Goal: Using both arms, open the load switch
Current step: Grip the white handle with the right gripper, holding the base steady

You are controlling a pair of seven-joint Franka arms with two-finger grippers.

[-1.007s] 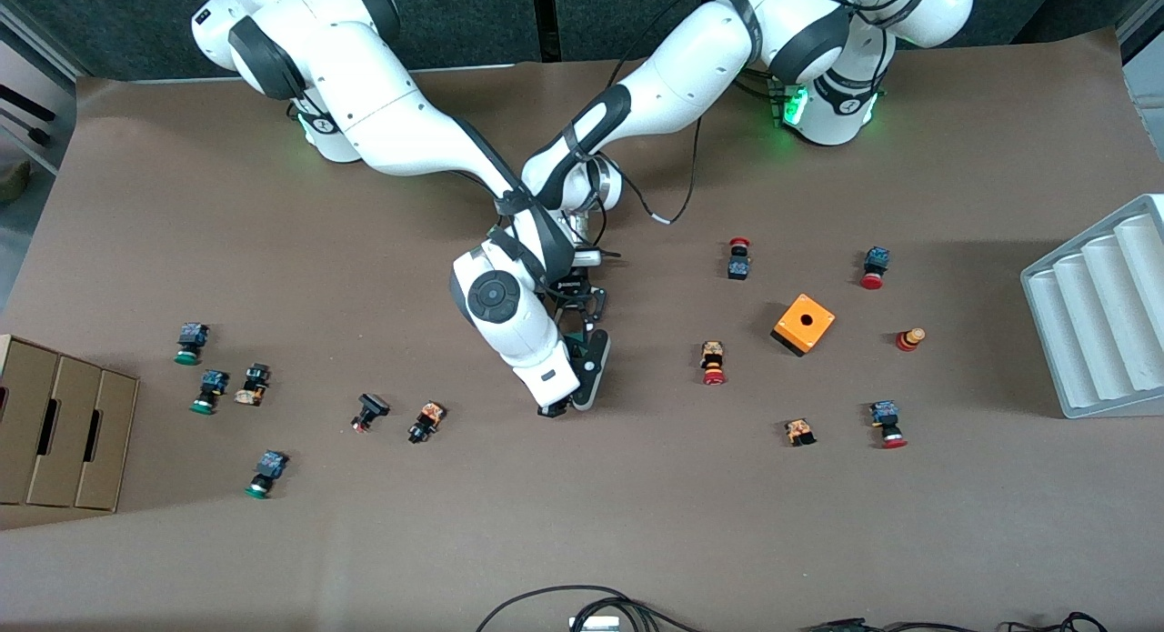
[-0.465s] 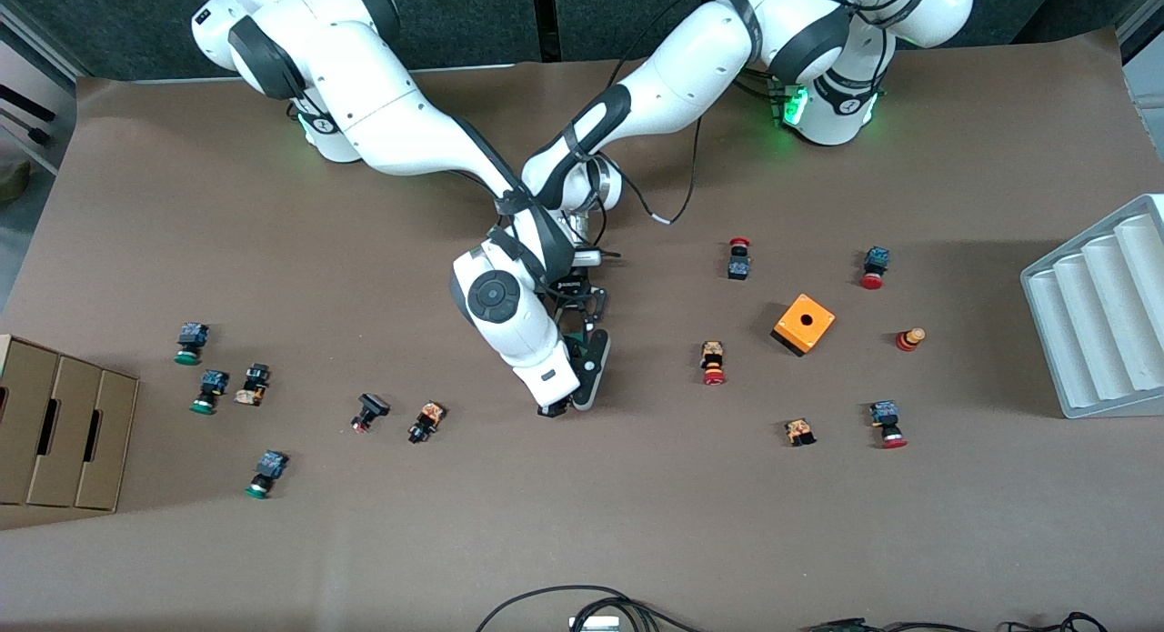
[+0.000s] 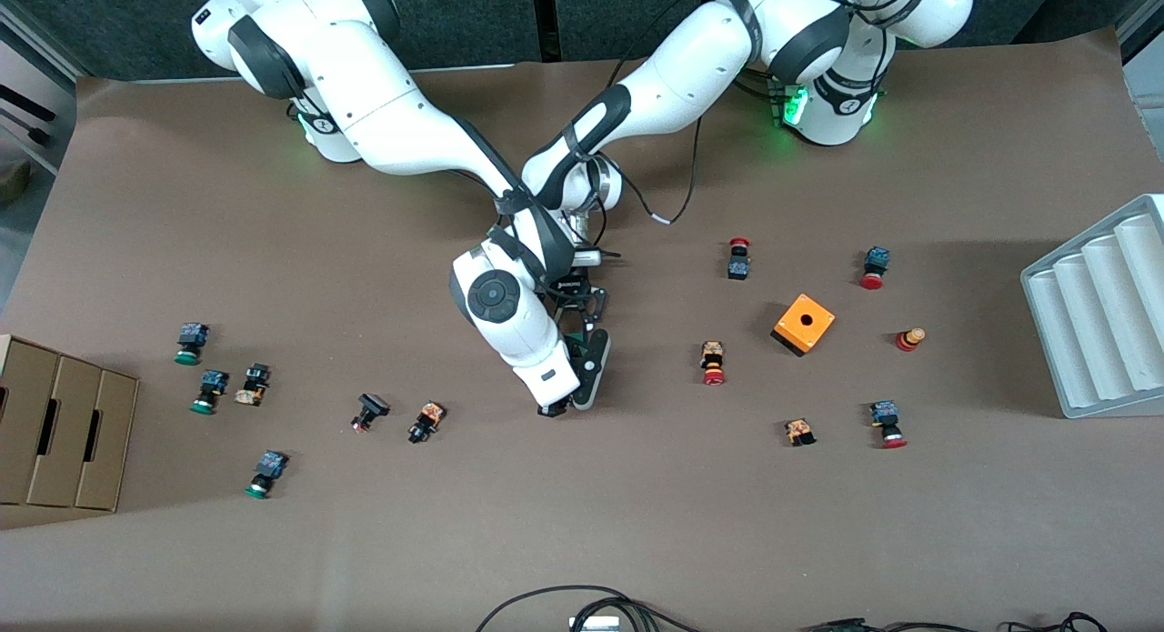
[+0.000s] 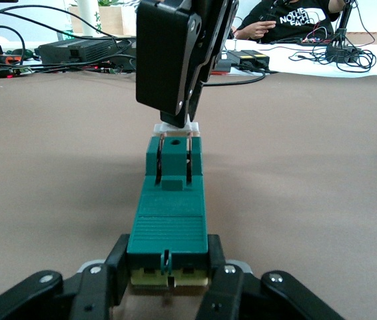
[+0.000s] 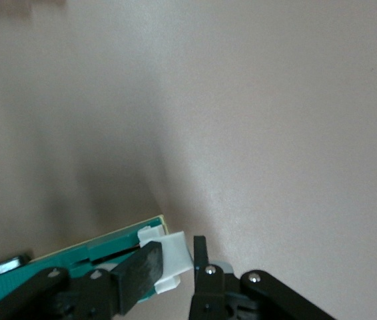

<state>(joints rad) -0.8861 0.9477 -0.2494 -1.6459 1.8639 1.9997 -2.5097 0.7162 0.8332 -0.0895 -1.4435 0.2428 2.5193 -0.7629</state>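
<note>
The load switch (image 3: 575, 346) lies at the table's middle, a slim dark-green bar (image 4: 170, 220) with a white sliding piece (image 5: 175, 253) at one end. My left gripper (image 4: 168, 263) is shut on the green body's end, one finger against each side. At the bar's end nearer the front camera, my right gripper (image 5: 172, 263) is shut on the white piece. In the front view the left gripper (image 3: 577, 318) and the right gripper (image 3: 573, 403) meet over the switch, and the right hand hides most of it. The left wrist view shows the right gripper (image 4: 177, 117) clamped on the white piece (image 4: 175, 128).
An orange cube box (image 3: 804, 324) and several red-capped push buttons (image 3: 713, 362) lie toward the left arm's end. Green-capped buttons (image 3: 211, 390) and cardboard boxes (image 3: 64, 432) are at the right arm's end. A grey ribbed tray (image 3: 1100, 314) sits at the table's edge.
</note>
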